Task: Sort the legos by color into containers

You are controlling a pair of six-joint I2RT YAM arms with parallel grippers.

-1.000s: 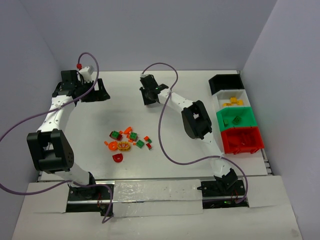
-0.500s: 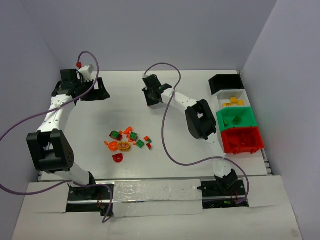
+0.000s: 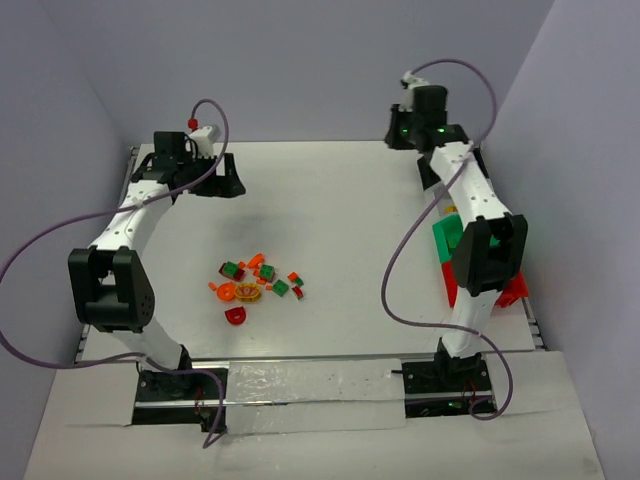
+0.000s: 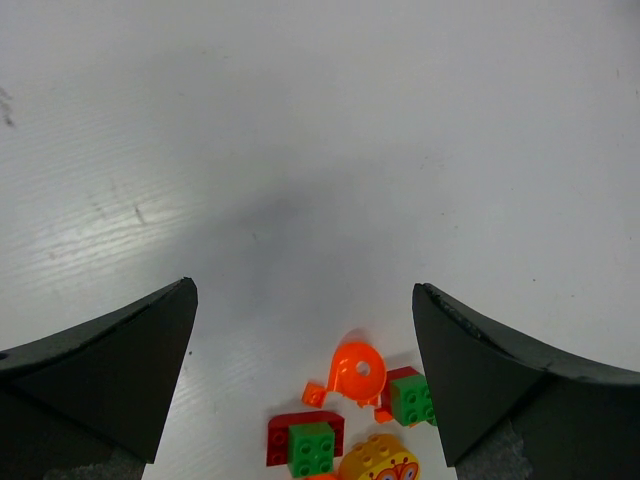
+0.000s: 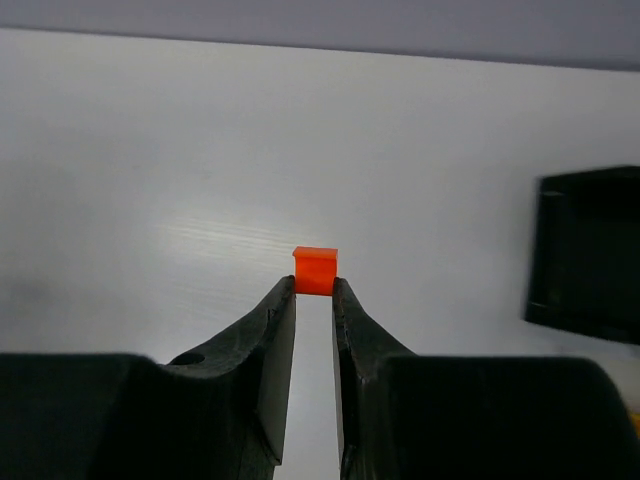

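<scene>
Right gripper (image 5: pixel 314 288) pinches a small orange brick (image 5: pixel 315 265) at its fingertips, near the black bin (image 5: pixel 590 255).
Left gripper (image 4: pixel 304 290) hangs wide open above the table (image 4: pixel 300 120), just beyond the loose pile of legos (image 3: pixel 258 280).

Scattered lego cluster (image 3: pixel 258 283); one orange brick (image 5: pixel 315 270) aloft
</scene>
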